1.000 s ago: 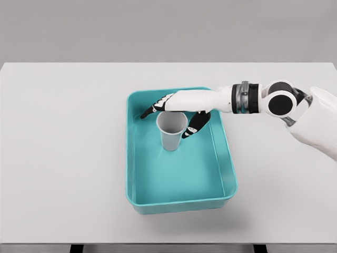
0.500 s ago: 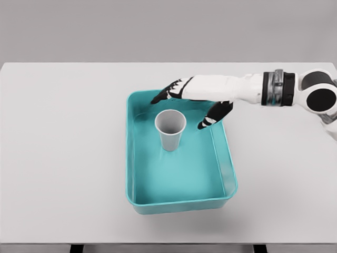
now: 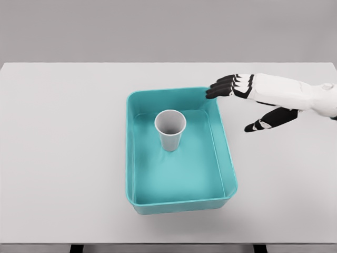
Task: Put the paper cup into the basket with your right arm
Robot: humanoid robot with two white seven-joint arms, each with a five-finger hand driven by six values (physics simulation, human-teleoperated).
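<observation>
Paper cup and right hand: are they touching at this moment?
Apart. The head view shows the paper cup standing alone in the teal basket, with the open right hand off beyond the basket's right rim.

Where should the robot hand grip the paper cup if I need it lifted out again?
Grip the paper cup around its upper wall just under the rim, coming from the right over the basket's long side. It stands upright, open end up, clear of the walls, and the right robot hand is open on that side.
</observation>
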